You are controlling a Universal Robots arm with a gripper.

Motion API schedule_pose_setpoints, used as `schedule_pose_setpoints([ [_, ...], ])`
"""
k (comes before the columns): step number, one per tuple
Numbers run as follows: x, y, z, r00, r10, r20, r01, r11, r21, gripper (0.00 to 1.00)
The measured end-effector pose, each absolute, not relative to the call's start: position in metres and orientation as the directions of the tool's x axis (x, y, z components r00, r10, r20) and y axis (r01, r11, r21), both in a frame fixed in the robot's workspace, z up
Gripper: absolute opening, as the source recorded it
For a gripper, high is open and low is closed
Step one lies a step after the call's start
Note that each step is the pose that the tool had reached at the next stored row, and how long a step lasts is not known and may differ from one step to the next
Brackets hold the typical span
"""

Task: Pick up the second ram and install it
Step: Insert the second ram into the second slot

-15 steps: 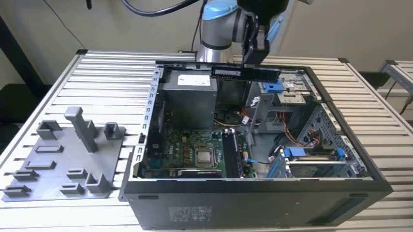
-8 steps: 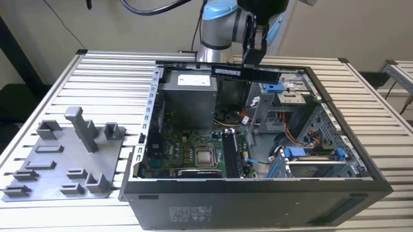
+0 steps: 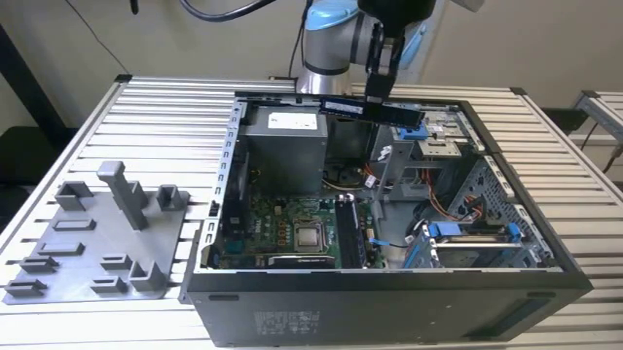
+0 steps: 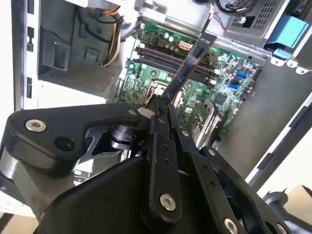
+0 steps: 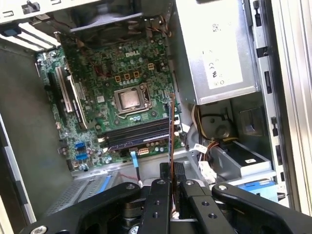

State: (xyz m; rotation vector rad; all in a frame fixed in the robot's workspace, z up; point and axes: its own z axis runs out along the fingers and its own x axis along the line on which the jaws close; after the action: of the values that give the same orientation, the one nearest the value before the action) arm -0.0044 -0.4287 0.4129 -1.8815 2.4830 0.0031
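Note:
My gripper (image 3: 378,89) is shut on the second ram (image 3: 371,109), a dark stick with a pale label. It hangs level above the open computer case (image 3: 389,292), over the case's far side. In the second wrist view the ram (image 4: 187,68) juts out from between my fingertips (image 4: 160,111) over the green motherboard (image 4: 229,92). In the first wrist view the ram (image 5: 171,131) is seen edge-on, rising from the gripper (image 5: 171,170). The long black memory slots (image 5: 136,132) lie on the motherboard below it, beside the square silver chip (image 5: 130,99).
A grey plastic tray (image 3: 98,240) with upright posts lies on the slatted table at the exterior view's left. Inside the case are a grey power supply (image 3: 284,146), loose cables (image 3: 443,208) and blue drive brackets (image 3: 467,232). The case walls ring the motherboard.

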Motion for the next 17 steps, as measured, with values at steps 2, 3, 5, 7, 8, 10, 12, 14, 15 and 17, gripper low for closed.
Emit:
schedule_pose_setpoints([
  [2,-0.0045,-0.4287,0.4128,-0.292,-0.956,-0.022,-0.956,0.292,-0.014,0.14],
  [3,-0.0044,-0.4287,0.4128,-0.303,-0.953,-0.022,-0.953,0.303,-0.014,0.14],
  [5,-0.0044,-0.4287,0.4128,-0.326,-0.945,-0.022,-0.945,0.326,-0.014,0.14],
  [7,-0.0044,-0.4287,0.4127,-0.348,-0.937,-0.022,-0.937,0.348,-0.014,0.14],
  [8,-0.0045,-0.4287,0.4127,-0.359,-0.933,-0.022,-0.933,0.360,-0.014,0.14],
  [10,-0.0044,-0.4287,0.4127,-0.382,-0.924,-0.022,-0.924,0.382,-0.014,0.14],
  [12,-0.0044,-0.4287,0.4127,-0.405,-0.914,-0.022,-0.914,0.405,-0.014,0.14],
  [14,-0.0044,-0.4287,0.4126,-0.428,-0.903,-0.022,-0.903,0.429,-0.014,0.14],
  [15,-0.0044,-0.4287,0.4126,-0.440,-0.898,-0.022,-0.898,0.440,-0.014,0.14],
  [17,-0.0044,-0.4287,0.4125,-0.463,-0.886,-0.022,-0.886,0.463,-0.014,0.14],
])
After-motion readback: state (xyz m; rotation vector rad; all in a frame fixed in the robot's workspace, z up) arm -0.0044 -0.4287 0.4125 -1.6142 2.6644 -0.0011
